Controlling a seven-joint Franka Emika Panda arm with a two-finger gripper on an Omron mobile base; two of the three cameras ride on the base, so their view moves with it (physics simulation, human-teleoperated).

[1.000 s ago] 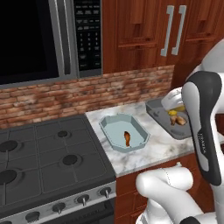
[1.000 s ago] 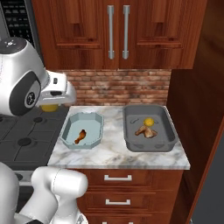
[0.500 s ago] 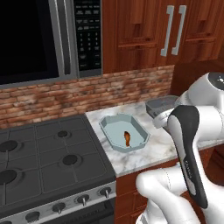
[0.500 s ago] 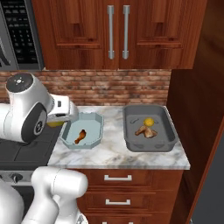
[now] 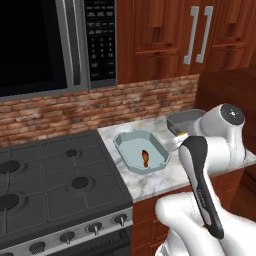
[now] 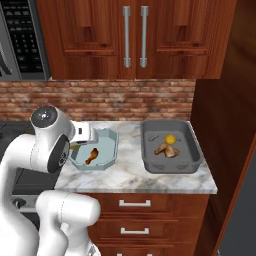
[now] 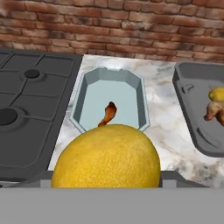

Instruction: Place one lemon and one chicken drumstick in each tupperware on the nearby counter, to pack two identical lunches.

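– How should this drop go?
– The gripper (image 6: 76, 145), clamping a lemon (image 7: 106, 156), is hanging by the pale tub (image 6: 93, 155) on the counter (image 6: 132, 176); release over bare floor beside its drumstick (image 6: 91, 156).
– Which way is the drumstick lying?
– Lengthwise along the tub, thick end toward the brick wall.

Held in the gripper (image 7: 107, 186): a yellow lemon (image 7: 106, 156), above the near edge of the pale blue tub (image 7: 81, 99). Inside that tub, one brown drumstick (image 7: 108, 113), lying lengthwise. Beside it on the marbled bench (image 6: 131, 172), the dark grey tub (image 6: 149, 160), with a second lemon (image 6: 170, 139) touching another drumstick (image 6: 163, 149).
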